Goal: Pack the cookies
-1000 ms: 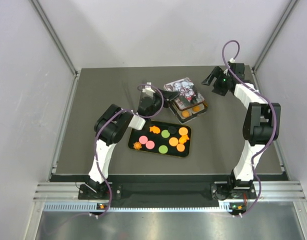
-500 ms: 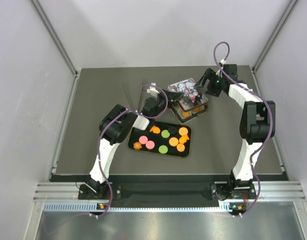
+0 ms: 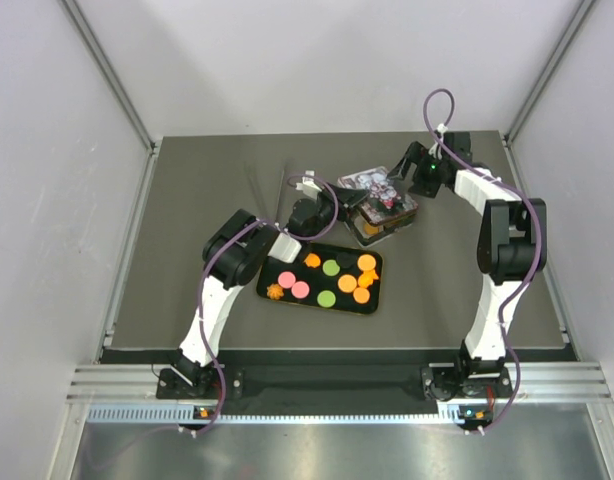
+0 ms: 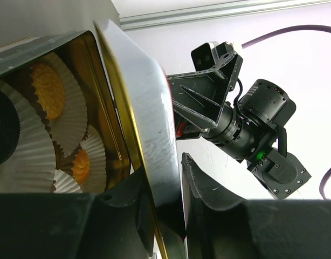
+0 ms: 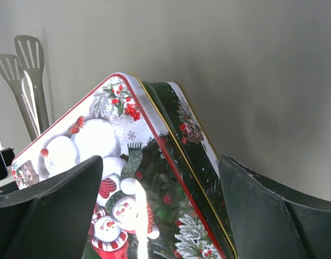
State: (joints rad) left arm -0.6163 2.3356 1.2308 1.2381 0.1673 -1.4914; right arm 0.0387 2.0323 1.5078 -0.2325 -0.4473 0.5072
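Observation:
Several orange, pink and green cookies (image 3: 332, 268) lie on a black tray (image 3: 373, 306). Behind it stands an open tin (image 3: 385, 230) with a snowman lid (image 3: 372, 185) tilted over it. My left gripper (image 3: 337, 194) is shut on the lid's left edge; in the left wrist view the lid's rim (image 4: 146, 118) sits pinched in the left gripper (image 4: 173, 199). The tin (image 4: 47, 43) holds white paper cups (image 4: 25, 156) with cookies (image 4: 47, 89) in them. My right gripper (image 3: 407, 170) is open at the lid's right end; the lid (image 5: 117, 162) lies beyond the fingertips of the right gripper (image 5: 160, 216), not touching them.
A pair of metal tongs (image 5: 28, 75) lies on the dark table beyond the lid. Grey walls close in the table on the left, right and far sides. The tray sits just in front of the tin.
My right gripper has moved left, up to the lid's right end. My left gripper has shifted right with the lid, which now tilts over the tin.

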